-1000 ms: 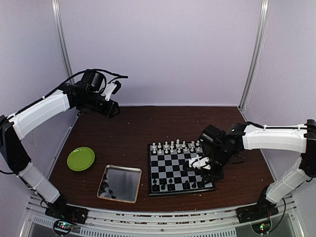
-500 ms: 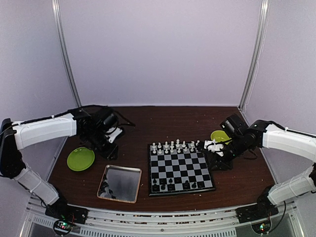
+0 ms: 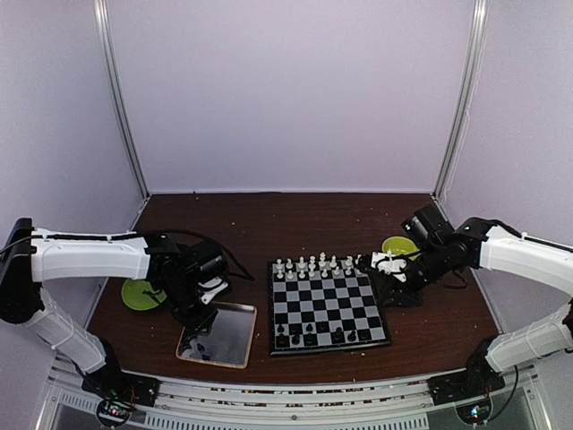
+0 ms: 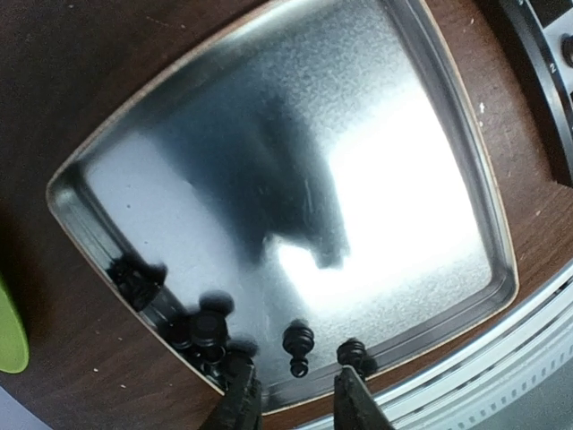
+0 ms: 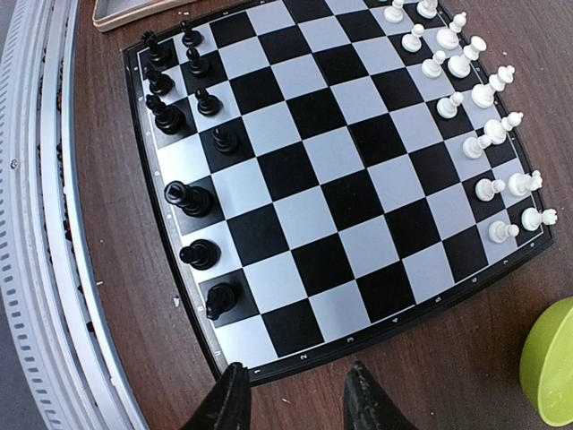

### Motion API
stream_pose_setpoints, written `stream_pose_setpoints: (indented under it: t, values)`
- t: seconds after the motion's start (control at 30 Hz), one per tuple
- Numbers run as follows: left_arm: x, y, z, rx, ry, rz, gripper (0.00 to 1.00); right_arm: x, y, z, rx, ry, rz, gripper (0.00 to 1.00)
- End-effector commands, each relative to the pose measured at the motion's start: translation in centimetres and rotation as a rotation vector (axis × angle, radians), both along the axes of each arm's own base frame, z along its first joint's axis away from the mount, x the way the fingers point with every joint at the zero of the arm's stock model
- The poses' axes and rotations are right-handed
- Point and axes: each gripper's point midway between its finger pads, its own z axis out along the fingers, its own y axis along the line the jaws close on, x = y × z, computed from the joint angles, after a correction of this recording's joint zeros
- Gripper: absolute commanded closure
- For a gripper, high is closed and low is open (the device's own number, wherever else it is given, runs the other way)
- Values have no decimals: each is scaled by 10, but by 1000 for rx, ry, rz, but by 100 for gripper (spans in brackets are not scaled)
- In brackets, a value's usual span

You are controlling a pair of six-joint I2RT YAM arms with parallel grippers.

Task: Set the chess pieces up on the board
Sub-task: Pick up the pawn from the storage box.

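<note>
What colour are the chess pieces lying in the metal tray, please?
The chess pieces in the metal tray are black, clearest in the left wrist view.

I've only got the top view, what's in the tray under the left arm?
Observer: Only black pieces, bunched along one wall of the tray.
Operator: Is the left gripper holding one?
Observer: No. The left gripper is open and empty, with several pieces just ahead of its fingertips.
Operator: And the right gripper?
Observer: The right gripper is open and empty too. Its fingertips are just off the edge of the board, over the table.
</note>
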Motion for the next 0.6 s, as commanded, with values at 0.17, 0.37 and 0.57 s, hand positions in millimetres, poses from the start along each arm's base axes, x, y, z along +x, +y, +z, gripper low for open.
stream_pose_setpoints:
  t: [0.17,0.37,0.57]
  values:
    - [-20,3,-29,117,81,-73,73,2,-1,3,8,-29,-6,64]
    - [-27,6,-36,139,112,-87,76,2,-1,1,0,-20,-4,64]
    - [-25,23,-35,222,84,-74,74,2,-1,-1,-4,-12,-2,64]
